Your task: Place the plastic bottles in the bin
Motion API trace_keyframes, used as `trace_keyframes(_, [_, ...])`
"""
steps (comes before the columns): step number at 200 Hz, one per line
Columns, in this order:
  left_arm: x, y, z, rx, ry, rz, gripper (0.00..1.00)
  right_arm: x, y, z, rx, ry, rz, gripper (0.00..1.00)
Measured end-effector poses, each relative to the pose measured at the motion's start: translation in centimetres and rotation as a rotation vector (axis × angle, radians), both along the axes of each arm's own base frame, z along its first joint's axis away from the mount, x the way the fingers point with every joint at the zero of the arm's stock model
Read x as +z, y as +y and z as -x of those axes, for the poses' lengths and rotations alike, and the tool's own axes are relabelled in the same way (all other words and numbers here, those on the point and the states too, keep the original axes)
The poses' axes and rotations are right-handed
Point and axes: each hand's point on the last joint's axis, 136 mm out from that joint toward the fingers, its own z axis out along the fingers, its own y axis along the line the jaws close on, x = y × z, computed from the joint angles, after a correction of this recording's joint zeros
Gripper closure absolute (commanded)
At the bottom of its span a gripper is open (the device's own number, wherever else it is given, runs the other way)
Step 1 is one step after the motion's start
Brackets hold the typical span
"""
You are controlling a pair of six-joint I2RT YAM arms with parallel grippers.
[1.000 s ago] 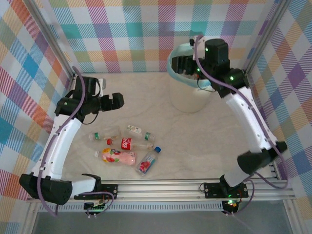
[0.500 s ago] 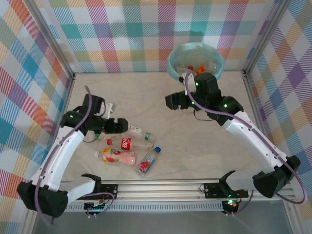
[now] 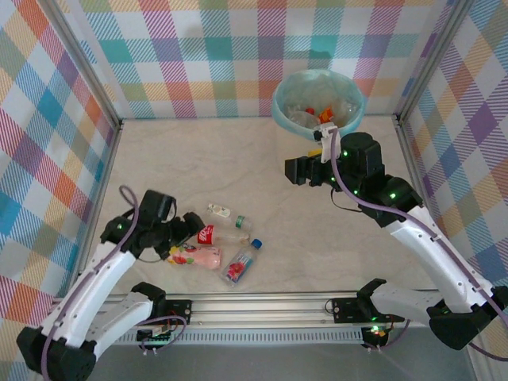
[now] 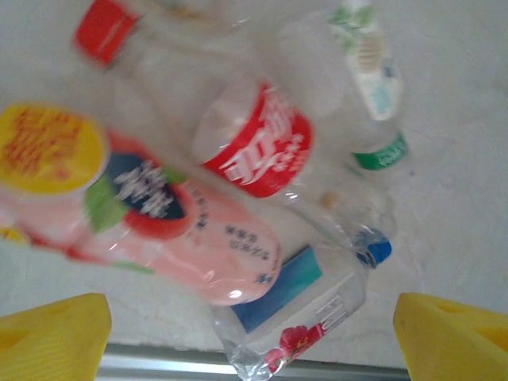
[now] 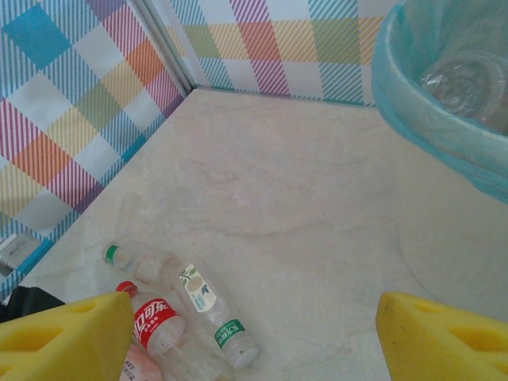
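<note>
The left gripper (image 3: 189,228) has come down and back toward the near edge of the table (image 3: 238,159). It now hangs right over the bottles lying there. The right gripper (image 3: 295,170) has left the bin (image 3: 277,103) and moved out over the middle of the table, just in front of the bin.

The left gripper's yellow fingers (image 4: 51,333) are far apart and hold nothing. Under it, five bottles lie on their sides, close together, near the near edge and left of the middle. There is a pink bottle (image 4: 182,230) with a yellow top. Next to it lies a clear bottle with a red label (image 4: 254,151) and a red cap. Past that one lie two clear bottles, one with a green label (image 4: 373,103). A small bottle with a blue cap (image 4: 317,309) lies closest to the near edge.

The right gripper's yellow fingers (image 5: 63,333) are wide apart too, with nothing in them.

The bin stands at the far edge, toward the right corner. More bottles in the bin (image 3: 317,113) can be seen.
</note>
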Motion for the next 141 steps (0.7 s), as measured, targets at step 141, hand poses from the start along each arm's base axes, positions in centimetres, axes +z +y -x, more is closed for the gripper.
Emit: trace_keyframes(141, [-6.5, 3.1, 2.1, 0.505, 0.226, 0.016, 0.07, -3.2, -0.3, -0.4, -0.025, 0.052, 0.055, 0.16])
